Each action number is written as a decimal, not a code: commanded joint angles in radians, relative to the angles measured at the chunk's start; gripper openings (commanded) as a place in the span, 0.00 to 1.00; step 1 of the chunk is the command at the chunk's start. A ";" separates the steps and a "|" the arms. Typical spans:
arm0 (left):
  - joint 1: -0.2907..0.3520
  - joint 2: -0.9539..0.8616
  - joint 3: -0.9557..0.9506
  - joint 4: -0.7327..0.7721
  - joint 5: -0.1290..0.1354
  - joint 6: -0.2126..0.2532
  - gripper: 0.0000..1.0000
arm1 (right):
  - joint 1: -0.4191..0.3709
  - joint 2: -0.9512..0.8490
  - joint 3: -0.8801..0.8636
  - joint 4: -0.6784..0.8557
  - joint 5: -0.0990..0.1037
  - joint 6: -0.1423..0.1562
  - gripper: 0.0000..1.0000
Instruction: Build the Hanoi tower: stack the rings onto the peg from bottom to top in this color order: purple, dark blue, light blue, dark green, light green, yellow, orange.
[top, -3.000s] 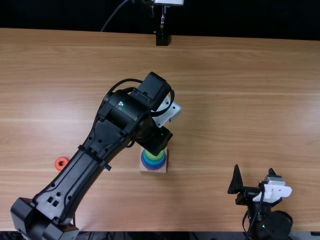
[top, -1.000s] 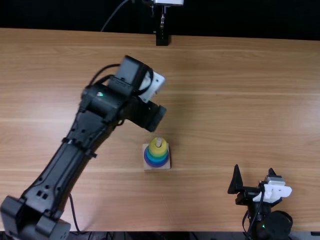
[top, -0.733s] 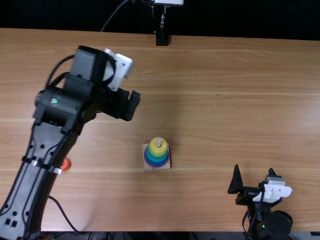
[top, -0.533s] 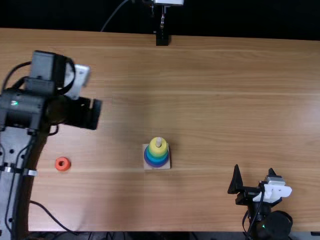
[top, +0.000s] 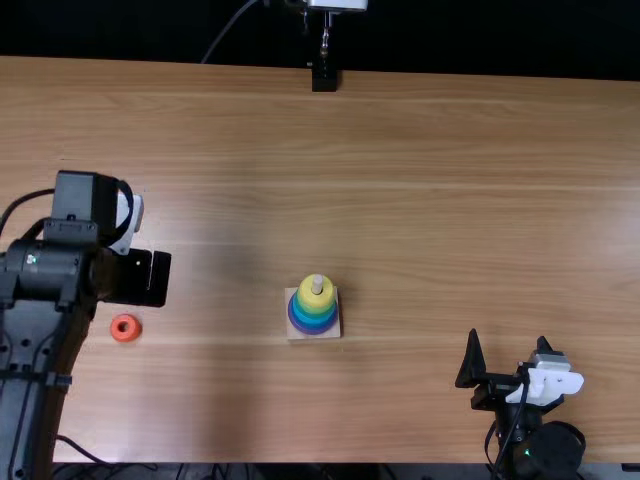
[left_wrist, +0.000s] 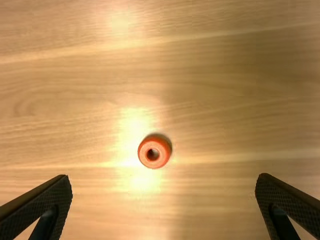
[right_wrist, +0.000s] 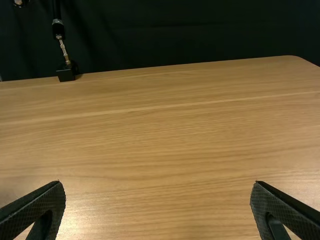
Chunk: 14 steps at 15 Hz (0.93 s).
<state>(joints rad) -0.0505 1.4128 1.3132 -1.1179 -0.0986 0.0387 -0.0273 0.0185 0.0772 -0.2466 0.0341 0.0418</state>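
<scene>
In the top view my left gripper (top: 150, 278) is above the table's left side, close to the orange ring (top: 125, 327), which lies flat on the wood. The left wrist view has that orange ring (left_wrist: 154, 152) under the wide-open left gripper (left_wrist: 164, 207), untouched. Yellow (top: 316, 293) is the topmost ring of the stack, with the peg's tip poking through; green, light blue (top: 315, 317) and purple bands show below it on the square wooden base (top: 331, 333). Low on the right, my right gripper (top: 508, 352) stands open and holds nothing; the right wrist view has this right gripper (right_wrist: 157, 207) too.
A black clamp mount (top: 324, 78) stands at the far edge of the wooden table (top: 450, 180). A black cable (top: 85, 452) curves over the near left edge, beside the left arm.
My left arm has swung left from over the stack and then come nearer, beside the orange ring. The yellow ring on the peg has come into sight. The right arm has kept still.
</scene>
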 joint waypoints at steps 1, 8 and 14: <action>0.011 -0.049 -0.081 0.023 -0.006 0.004 1.00 | -0.010 -0.019 -0.063 -0.069 0.014 -0.001 1.00; 0.113 -0.078 -0.282 0.105 -0.004 0.009 1.00 | -0.010 -0.019 -0.063 -0.069 0.014 -0.001 1.00; 0.138 -0.218 -0.525 0.428 0.088 -0.007 1.00 | -0.010 -0.019 -0.063 -0.069 0.014 -0.001 1.00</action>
<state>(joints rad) 0.0719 1.2079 0.8120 -0.6918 -0.0395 0.0368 -0.0269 0.0185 0.0772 -0.2466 0.0341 0.0414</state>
